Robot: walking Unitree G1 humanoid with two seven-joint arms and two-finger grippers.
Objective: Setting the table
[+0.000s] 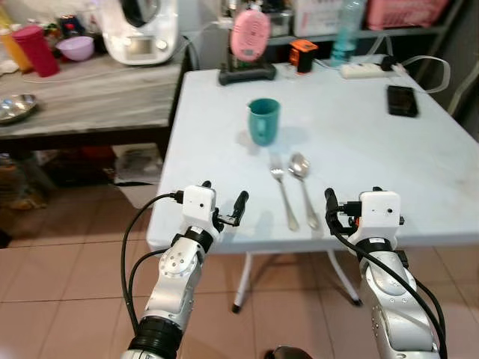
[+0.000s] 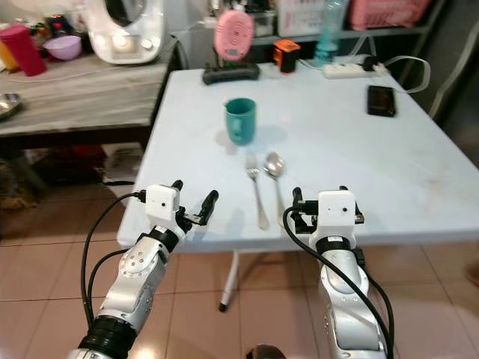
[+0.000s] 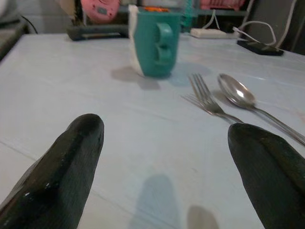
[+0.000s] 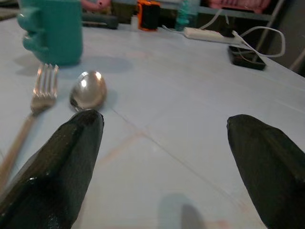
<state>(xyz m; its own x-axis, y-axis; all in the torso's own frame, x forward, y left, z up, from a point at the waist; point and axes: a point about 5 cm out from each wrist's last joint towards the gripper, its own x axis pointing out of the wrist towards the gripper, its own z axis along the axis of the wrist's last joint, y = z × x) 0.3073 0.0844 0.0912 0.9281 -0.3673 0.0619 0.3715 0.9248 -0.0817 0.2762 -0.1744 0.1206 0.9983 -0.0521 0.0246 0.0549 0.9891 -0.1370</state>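
A teal mug [image 1: 263,120] stands upright near the middle of the white table [image 1: 374,157]. In front of it a fork [image 1: 283,191] and a spoon [image 1: 303,183] lie side by side, handles toward the front edge. My left gripper [image 1: 224,193] is open at the front edge, left of the fork, nothing between its fingers [image 3: 71,162]. My right gripper [image 1: 353,196] is open at the same edge, just right of the spoon handle, also holding nothing. In the right wrist view the spoon bowl [image 4: 88,93] lies just beyond one finger.
At the table's back stand a pink device on a black base [image 1: 249,37], an orange box [image 1: 303,54], a bottle [image 1: 346,30] and a power strip [image 1: 364,69]. A black phone [image 1: 402,99] lies at the right. A grey counter [image 1: 90,97] with an appliance stands to the left.
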